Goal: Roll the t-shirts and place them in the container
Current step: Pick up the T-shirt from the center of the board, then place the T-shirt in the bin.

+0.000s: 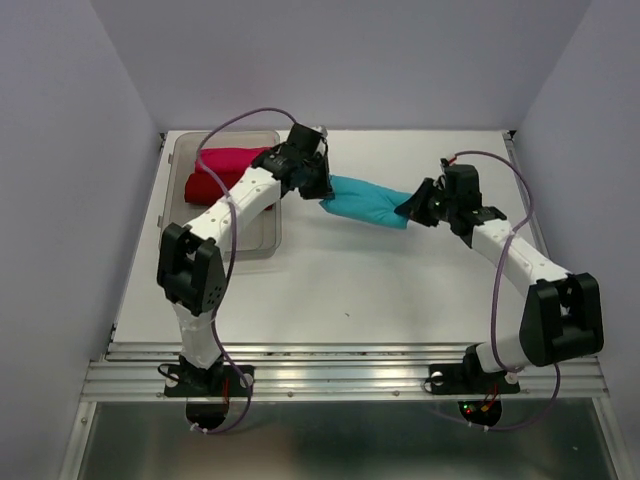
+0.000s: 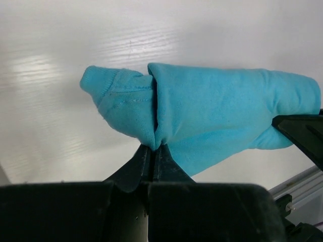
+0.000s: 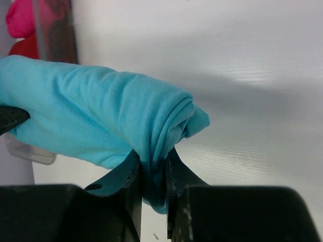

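A rolled turquoise t-shirt (image 1: pixel 365 203) stretches between my two grippers over the middle of the table. My left gripper (image 1: pixel 322 190) is shut on a fold near its left end, the jaws pinched tight on the cloth (image 2: pixel 212 116). At the other end my right gripper (image 1: pixel 412 210) is shut on the bunched layers (image 3: pixel 101 111). A dark red t-shirt (image 1: pixel 205 185) and a bright pink t-shirt (image 1: pixel 230 160) lie in the tub at the left.
The clear plastic tub (image 1: pixel 262 245) stands at the left of the white table, under my left forearm. Plain walls close in the table at the back and on both sides. A metal rail (image 1: pixel 340 375) runs along the near edge.
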Controlling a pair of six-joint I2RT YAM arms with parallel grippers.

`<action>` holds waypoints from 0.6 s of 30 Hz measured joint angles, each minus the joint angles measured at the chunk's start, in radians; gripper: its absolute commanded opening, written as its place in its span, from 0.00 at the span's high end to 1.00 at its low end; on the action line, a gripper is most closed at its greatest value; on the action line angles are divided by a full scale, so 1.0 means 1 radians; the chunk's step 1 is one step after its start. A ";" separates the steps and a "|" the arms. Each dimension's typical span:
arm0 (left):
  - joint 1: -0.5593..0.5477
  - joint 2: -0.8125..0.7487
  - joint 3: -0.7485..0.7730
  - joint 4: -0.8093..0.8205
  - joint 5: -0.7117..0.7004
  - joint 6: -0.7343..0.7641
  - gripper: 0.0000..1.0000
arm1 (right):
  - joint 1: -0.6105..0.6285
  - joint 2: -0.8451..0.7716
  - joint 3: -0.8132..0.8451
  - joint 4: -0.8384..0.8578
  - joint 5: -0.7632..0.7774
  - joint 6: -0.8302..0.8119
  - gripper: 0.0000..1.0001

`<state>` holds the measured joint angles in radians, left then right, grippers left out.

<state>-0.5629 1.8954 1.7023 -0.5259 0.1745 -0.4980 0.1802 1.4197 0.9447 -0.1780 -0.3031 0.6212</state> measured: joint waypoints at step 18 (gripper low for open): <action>0.446 -0.436 -0.099 -0.175 -0.131 0.075 1.00 | 0.467 0.417 0.620 0.027 0.079 0.015 0.99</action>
<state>-0.1169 1.4590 1.6032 -0.7013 0.0437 -0.4232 0.6476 1.8370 1.5642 -0.1513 -0.2245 0.6365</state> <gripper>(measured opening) 0.051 0.224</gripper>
